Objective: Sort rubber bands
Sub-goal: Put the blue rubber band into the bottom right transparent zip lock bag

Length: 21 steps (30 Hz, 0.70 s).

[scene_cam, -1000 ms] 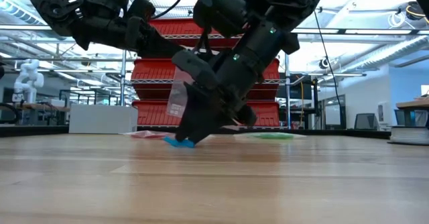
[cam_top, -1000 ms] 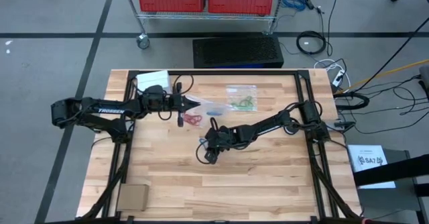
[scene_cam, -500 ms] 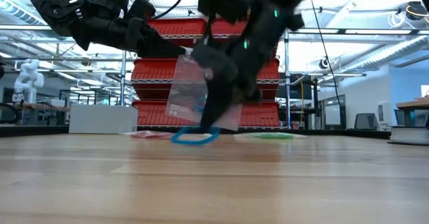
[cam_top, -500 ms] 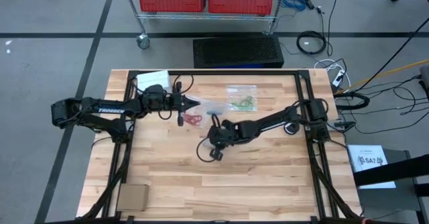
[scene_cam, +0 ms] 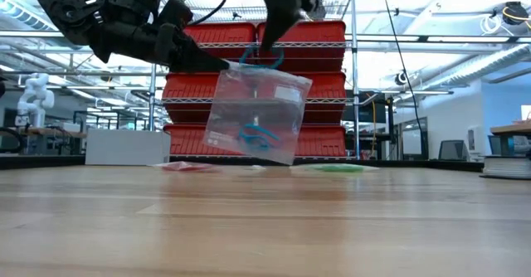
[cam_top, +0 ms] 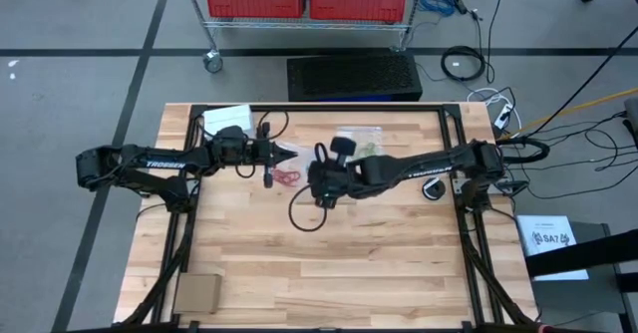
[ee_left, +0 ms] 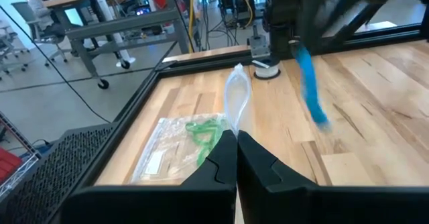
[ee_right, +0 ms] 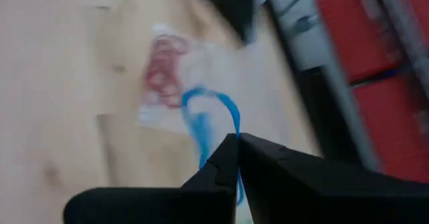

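Blue and thin, a rubber band loop is dangling from your right gripper, whose fingers are pinched shut on it above the clear plastic bag. Your left gripper is clamping that bag's edge, holding it up. The right arm has risen off the wooden table since a second ago.

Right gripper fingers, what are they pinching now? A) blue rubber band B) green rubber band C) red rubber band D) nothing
A: the right gripper is shut on a blue rubber band, which loops out from its fingers above the clear bag.
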Each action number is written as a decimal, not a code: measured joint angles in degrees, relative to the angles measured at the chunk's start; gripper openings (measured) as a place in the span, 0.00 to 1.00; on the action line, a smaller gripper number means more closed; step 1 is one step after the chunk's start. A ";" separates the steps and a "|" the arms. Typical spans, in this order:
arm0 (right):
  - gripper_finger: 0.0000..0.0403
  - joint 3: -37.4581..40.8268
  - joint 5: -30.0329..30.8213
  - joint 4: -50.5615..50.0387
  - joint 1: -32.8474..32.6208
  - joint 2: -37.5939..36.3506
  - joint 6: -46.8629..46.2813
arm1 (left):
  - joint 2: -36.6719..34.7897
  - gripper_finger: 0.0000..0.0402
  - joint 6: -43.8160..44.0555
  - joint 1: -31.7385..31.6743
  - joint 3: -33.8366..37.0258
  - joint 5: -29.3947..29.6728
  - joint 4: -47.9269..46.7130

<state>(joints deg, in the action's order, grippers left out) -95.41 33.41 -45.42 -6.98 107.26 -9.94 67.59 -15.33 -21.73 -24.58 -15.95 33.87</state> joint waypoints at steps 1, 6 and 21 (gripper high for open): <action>0.00 -1.41 1.84 -1.49 0.00 0.00 1.97 | 0.00 0.00 0.02 0.00 0.00 0.00 -0.07; 0.00 -5.76 9.04 -7.07 1.01 0.17 9.86 | 0.00 0.00 0.07 -0.01 0.00 -0.01 -0.30; 0.00 -6.30 12.65 -11.18 3.28 2.00 18.53 | 0.00 0.00 1.40 0.01 0.00 -0.03 -0.39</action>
<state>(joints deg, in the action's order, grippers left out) -101.71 46.06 -56.60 -3.70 109.26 8.58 67.59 -13.93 -21.71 -24.58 -15.98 33.47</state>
